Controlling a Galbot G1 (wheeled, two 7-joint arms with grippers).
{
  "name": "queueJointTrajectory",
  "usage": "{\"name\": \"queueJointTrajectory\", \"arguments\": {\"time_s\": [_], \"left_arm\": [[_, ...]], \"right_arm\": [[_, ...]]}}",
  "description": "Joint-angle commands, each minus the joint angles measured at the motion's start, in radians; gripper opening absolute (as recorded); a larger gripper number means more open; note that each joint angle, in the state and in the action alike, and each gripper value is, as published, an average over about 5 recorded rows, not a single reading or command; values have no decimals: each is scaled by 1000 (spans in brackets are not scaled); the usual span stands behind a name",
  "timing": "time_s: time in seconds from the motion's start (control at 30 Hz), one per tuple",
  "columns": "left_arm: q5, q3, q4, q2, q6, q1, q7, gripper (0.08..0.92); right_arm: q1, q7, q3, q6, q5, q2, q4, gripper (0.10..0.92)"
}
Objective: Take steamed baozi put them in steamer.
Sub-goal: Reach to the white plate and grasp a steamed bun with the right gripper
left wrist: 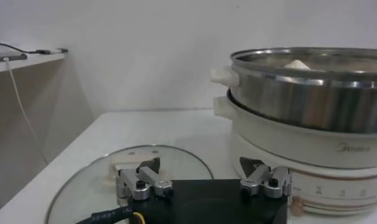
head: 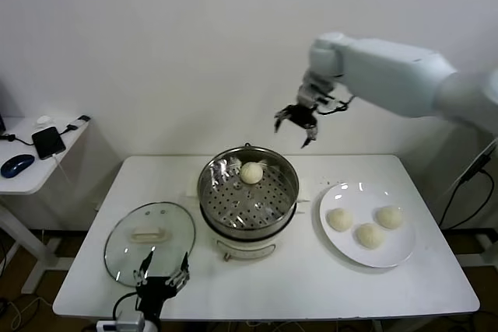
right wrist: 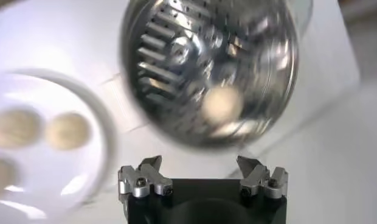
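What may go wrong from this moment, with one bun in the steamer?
1. Three buns sit close together on the plate; the open right gripper might bump a neighbour when picking one.
2. The bun in the steamer lies near the far wall; careless drops could stack buns.

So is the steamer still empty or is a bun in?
One baozi lies on the steamer tray; three wait on the plate. Right gripper open above.
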Motion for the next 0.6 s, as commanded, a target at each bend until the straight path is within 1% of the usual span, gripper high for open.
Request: {"name": "queueJointTrajectory", "arguments": {"time_s": [0.03,0.13,0.27,0.4,0.6], "left_arm": [[1,2,-2,2,0,4,0,823],[-2,-4,3,2,0,1,0,823],[-2,-9,11,0,-1,0,-1,823],[2,-12,13,-9,-1,4,1,823],[6,-19,19,-15,1,6,2,823]], "right_arm": [[203,87,-336,-482,254,-350,280,822],[148,136,-352,-585,282,-418,378,823],[17,185,-286,-657,298,-445,427,823],[-174,210,-157,-691,246,-436,383,823],[-407,226,30,-699,140,-373,231,823]]}}
